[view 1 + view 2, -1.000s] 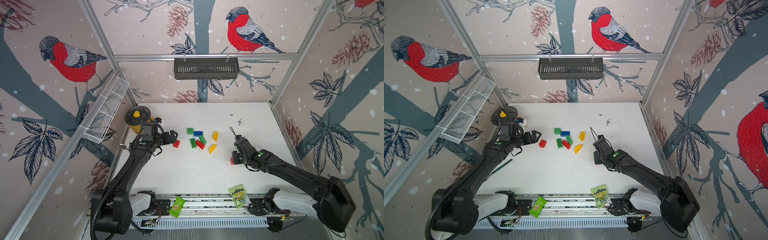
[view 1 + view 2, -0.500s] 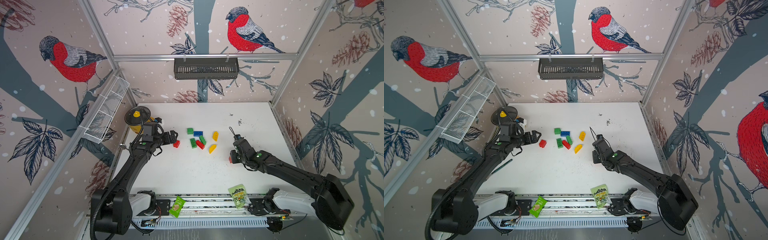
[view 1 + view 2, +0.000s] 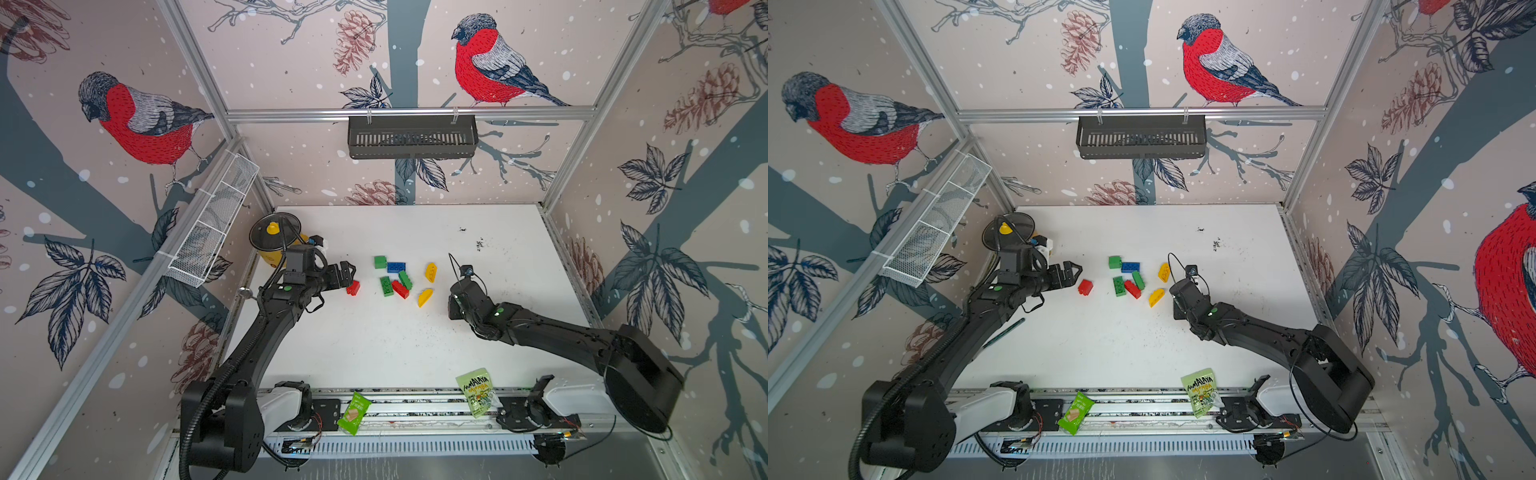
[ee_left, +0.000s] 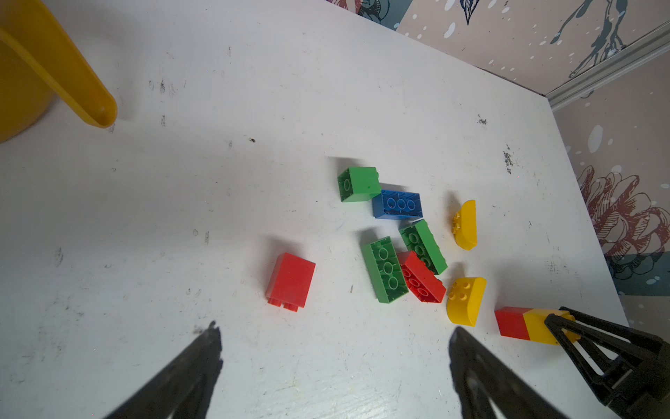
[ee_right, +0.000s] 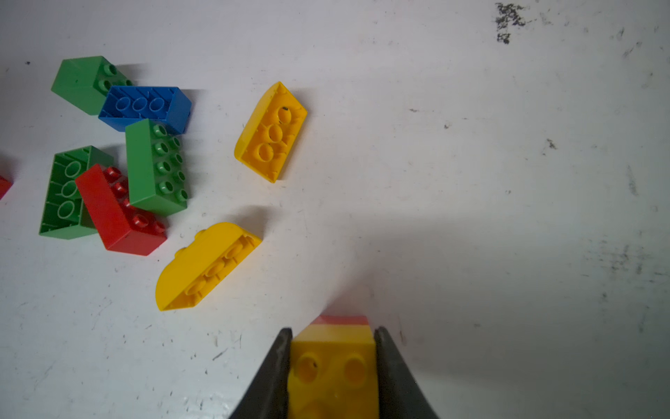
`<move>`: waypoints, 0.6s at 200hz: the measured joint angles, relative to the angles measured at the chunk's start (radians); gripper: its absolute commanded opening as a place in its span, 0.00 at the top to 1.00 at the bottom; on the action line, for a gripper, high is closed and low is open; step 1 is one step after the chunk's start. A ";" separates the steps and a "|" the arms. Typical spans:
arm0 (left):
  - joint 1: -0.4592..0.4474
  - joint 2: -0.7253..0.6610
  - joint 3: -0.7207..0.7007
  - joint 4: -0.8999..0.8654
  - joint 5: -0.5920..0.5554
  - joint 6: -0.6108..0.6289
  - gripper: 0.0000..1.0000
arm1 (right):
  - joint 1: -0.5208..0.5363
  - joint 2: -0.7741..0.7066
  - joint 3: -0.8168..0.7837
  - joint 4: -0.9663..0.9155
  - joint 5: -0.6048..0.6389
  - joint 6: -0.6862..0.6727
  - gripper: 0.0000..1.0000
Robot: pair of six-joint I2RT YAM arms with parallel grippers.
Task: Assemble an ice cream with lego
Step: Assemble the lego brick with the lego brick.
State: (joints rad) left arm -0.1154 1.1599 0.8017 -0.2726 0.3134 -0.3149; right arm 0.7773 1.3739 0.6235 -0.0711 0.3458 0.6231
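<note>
Right wrist: right hand (image 5: pixel 333 329) grasping yellow-red stack (image 5: pixel 333 366); half-round brick (image 5: pixel 206 265) near; left hand (image 4: pixel 335 329) released.

- Scuffed white tabletop (image 3: pixel 374 345), dark specks toward the back.
- Lone red plastic brick (image 3: pixel 353 287), apart.
- Huddle of green, blue and red bricks (image 3: pixel 386 286), touching.
- Two yellow half-round bricks (image 3: pixel 431 272) beside them.
- Yellow plastic jug (image 4: pixel 18 90), left rear corner.

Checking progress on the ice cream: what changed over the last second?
The right gripper, shut on the yellow-and-red stack, edged slightly toward the loose bricks. The left gripper stayed open beside the lone red brick; no loose brick moved.
</note>
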 measured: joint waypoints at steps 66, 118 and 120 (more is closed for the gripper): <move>0.000 -0.010 -0.003 0.000 -0.001 0.000 0.03 | -0.045 -0.061 0.047 -0.122 -0.099 -0.004 0.66; 0.000 -0.010 -0.003 0.000 -0.002 0.000 0.03 | -0.068 -0.069 0.121 -0.268 -0.158 -0.060 0.41; 0.000 -0.010 -0.003 0.000 -0.003 0.000 0.03 | -0.069 -0.067 0.124 -0.269 -0.159 -0.063 0.40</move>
State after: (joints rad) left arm -0.1154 1.1500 0.7986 -0.2726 0.3107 -0.3145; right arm 0.7086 1.3071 0.7471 -0.3401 0.1871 0.5598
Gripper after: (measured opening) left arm 0.972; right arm 0.562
